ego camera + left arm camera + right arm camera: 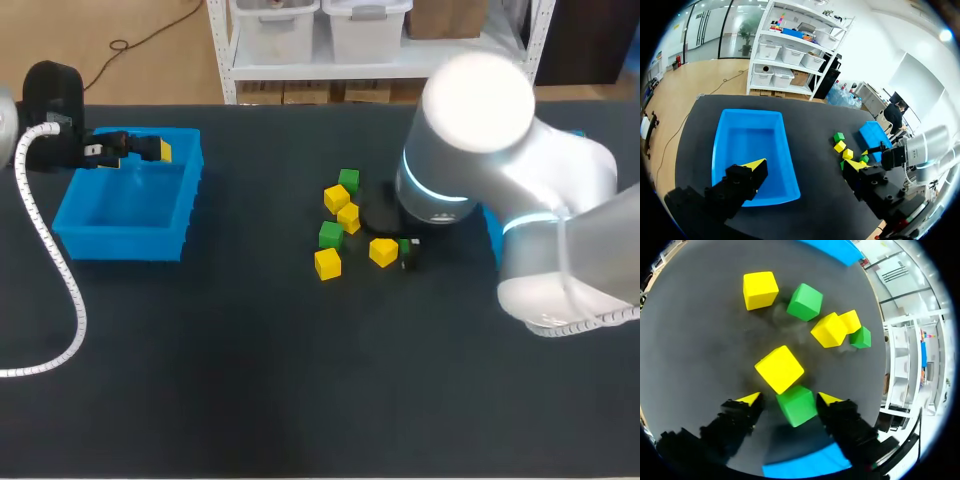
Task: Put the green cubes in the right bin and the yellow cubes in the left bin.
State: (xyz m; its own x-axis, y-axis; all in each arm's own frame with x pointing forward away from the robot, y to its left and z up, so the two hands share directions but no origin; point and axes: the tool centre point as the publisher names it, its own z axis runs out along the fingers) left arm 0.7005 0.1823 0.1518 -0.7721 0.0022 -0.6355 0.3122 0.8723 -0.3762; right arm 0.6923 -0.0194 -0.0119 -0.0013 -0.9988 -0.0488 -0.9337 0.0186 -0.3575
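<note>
In the right wrist view, my right gripper is open and straddles a green cube on the table. One finger still stands a little off the cube. A yellow cube touches that cube just ahead. Farther ahead lie a yellow cube, a green cube, two yellow cubes and a green one. In the head view this gripper is mostly hidden under my right arm, beside the cluster of cubes. My left gripper hangs open and empty over the left blue bin.
My right arm covers most of the right blue bin; only a sliver of it shows. That bin's edge lies just behind the right gripper. In the left wrist view the left bin holds nothing.
</note>
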